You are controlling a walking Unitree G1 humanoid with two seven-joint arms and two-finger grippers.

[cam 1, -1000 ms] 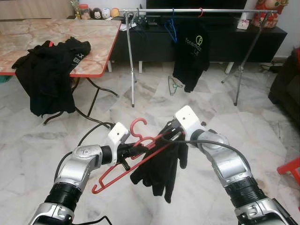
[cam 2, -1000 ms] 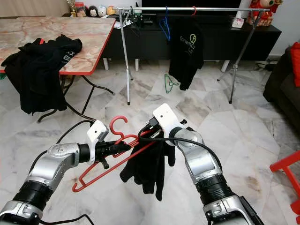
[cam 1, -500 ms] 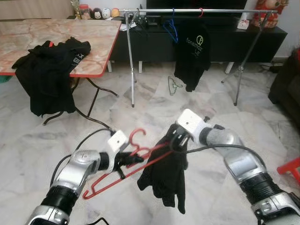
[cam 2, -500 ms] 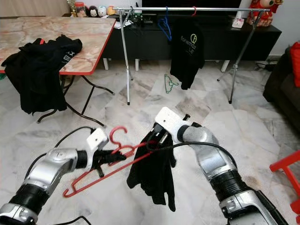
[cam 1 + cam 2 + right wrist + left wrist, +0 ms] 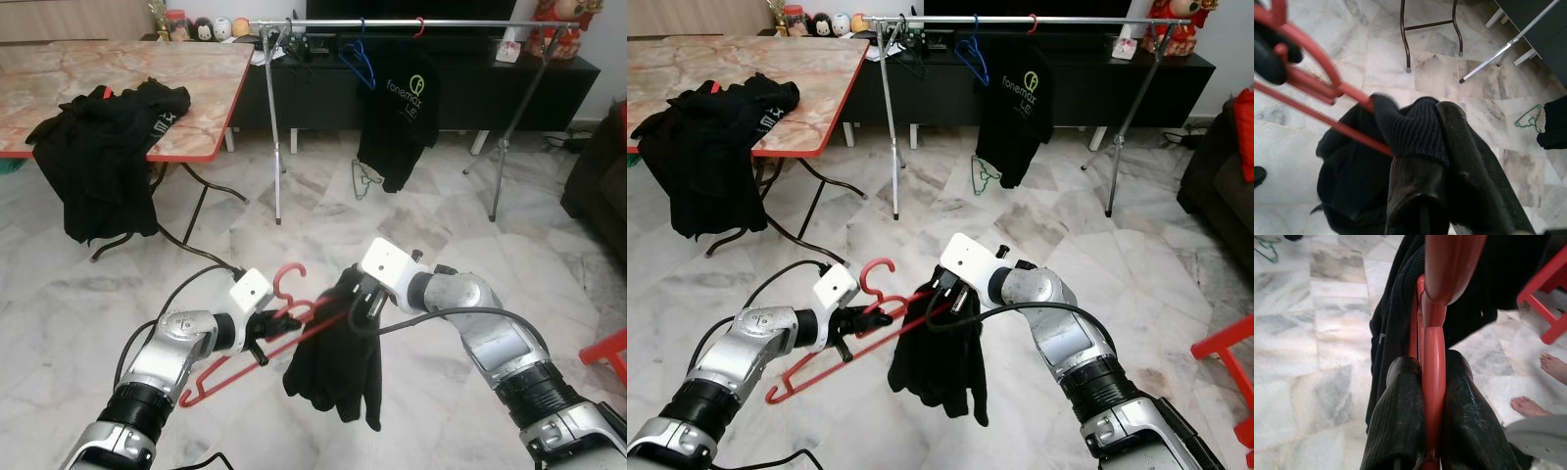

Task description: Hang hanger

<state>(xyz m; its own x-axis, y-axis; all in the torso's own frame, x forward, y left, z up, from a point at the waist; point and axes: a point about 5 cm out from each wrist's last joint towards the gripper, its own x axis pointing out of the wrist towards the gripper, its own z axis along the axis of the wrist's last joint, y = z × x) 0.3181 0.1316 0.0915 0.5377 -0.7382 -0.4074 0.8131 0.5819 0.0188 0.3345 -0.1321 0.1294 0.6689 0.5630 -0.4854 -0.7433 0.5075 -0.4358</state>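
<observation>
One red hanger [image 5: 257, 343] half-draped with black garment [image 5: 338, 362]

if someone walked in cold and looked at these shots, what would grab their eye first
Probably the red hanger, held low in front of the robot by the left gripper, its fingers clamped on the bar, with a black garment draped from its far end where the right gripper pinches the fabric. Behind, a clothes rack carries a black printed shirt, and a dark pile of clothes spills off the marble-top table at left.
</observation>
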